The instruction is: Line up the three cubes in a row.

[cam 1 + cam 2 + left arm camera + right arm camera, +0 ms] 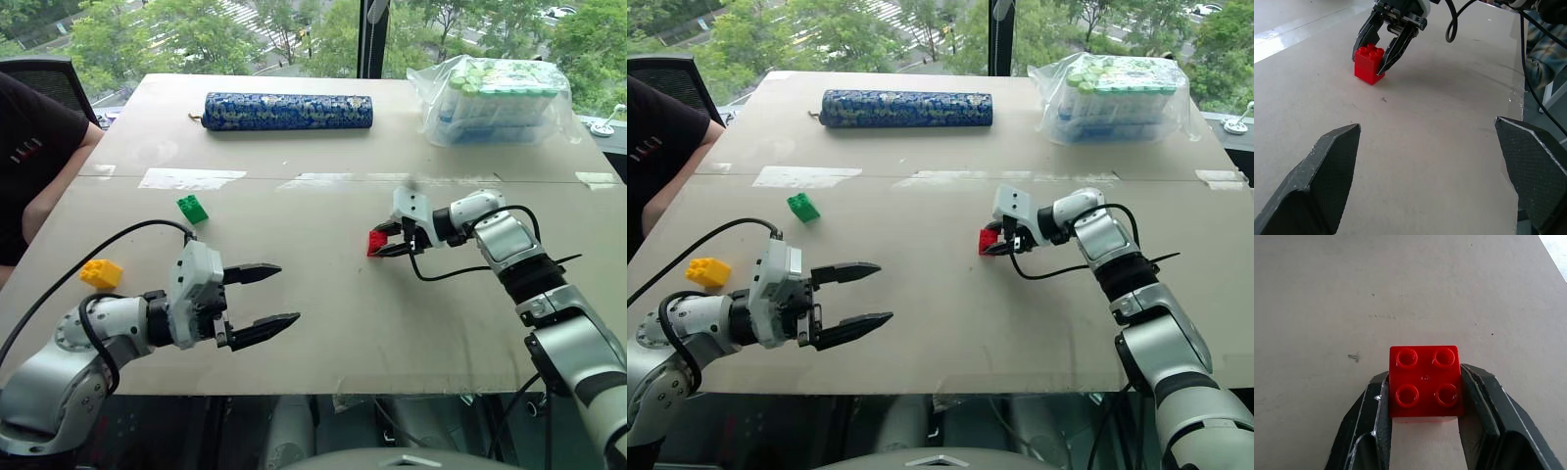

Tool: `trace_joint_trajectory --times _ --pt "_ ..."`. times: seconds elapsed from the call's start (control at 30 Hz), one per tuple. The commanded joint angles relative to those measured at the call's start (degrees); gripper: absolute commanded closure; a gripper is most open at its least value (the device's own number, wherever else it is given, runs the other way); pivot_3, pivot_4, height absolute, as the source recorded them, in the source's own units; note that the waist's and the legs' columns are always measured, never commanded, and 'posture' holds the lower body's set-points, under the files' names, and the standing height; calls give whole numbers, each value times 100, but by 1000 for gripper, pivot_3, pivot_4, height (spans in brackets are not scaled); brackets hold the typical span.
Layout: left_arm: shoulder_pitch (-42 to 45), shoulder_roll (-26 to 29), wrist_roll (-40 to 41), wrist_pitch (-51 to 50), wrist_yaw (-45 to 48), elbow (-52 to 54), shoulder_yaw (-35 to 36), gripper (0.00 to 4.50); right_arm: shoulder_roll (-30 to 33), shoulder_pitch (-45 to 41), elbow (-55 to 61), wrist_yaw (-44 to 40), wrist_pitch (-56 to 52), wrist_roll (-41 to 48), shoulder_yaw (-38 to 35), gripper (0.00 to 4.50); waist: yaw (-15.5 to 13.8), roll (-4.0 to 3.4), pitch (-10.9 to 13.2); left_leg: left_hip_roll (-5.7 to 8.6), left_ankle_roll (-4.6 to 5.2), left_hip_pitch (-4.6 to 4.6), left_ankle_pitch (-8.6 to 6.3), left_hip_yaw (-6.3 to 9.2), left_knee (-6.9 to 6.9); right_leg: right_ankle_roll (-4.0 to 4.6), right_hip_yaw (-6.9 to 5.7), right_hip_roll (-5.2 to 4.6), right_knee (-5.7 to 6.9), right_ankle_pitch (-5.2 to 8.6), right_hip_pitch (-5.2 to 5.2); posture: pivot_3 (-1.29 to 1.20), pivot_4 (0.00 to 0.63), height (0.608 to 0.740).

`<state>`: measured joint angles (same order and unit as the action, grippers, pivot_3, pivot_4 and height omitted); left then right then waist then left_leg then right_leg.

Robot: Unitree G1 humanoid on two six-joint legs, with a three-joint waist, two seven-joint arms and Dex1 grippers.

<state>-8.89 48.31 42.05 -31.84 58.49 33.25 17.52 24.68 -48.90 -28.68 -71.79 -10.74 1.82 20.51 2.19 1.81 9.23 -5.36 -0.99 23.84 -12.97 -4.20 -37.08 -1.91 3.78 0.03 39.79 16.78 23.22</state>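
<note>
Red cube sits on the bench, pinched by the right gripper. Green cube and yellow cube lie well left of it. Left gripper hovers spread wide, empty.

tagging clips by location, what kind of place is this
Probably an upper-floor office or lab: a table set against a big window overlooking trees and a street, with an office chair beside it.

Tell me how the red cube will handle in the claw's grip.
The red cube looks like rigid plastic, so probably stiff and light. Its glossy sides may slip between the right claw. Flat-bottomed, it likely won't roll on the table.
</note>
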Motion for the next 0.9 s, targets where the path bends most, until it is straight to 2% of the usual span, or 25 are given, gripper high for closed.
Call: trace_joint_trajectory --times 0.03,0.07,0.2,0.37,0.43,0.5,0.63,0.73,0.9 --pt "-15 71 -23 158 47 137 138 0 -21 -116 6 4 187 -65 -48 2135 2 0 0 0 0 0 0 0 0 0 0 0 0 0 0 0 150 740" --pt "-23 71 -41 171 50 130 131 0 -34 -116 -20 -22 231 -68 -58 1809 2 0 0 0 0 0 0 0 1 0 0 0 0 0 0 0 150 740" --pt "-81 58 -95 200 5 121 139 0 -47 -96 -60 -12 382 -111 -104 33 4 0 0 0 0 0 0 -2 0 0 0 0 -1 0 0 0 150 740" --pt "-180 -254 80 48 -484 -54 417 0 113 40 509 -104 160 148 -343 33 6 0 0 0 0 0 0 -1 1 0 1 0 0 0 0 0 150 740" --pt "-45 -554 120 -95 -1129 -249 630 0 194 152 930 -126 -78 366 -500 33 2 -1 1 -1 0 -1 0 0 1 0 0 -1 0 0 0 0 150 740" --pt "196 -832 -216 -106 -1944 -456 803 0 275 331 1525 -120 -282 749 -788 33 -19 1 0 -1 0 -1 0 1 1 0 -1 -1 0 0 0 0 150 740" --pt "1064 -1093 -980 -936 -3923 -918 899 0 290 1003 3216 242 -1107 1876 -1573 33 -73 6 -1 0 0 1 0 12 -1 -2 -9 0 4 -1 -4 0 150 740" --pt "1761 -1252 -1235 -1512 -4770 -1336 875 0 263 1543 4239 698 -1394 2218 -1809 33 -127 11 -5 0 0 1 0 15 -3 -3 -11 0 4 -2 -7 0 150 740" --pt "2828 -1914 -1761 -1643 -5771 -2115 532 0 320 2197 5420 1354 -1464 2316 -1906 33 -162 18 -7 7 -1 3 0 13 -8 -5 -10 -7 4 -3 -8 0 150 740"
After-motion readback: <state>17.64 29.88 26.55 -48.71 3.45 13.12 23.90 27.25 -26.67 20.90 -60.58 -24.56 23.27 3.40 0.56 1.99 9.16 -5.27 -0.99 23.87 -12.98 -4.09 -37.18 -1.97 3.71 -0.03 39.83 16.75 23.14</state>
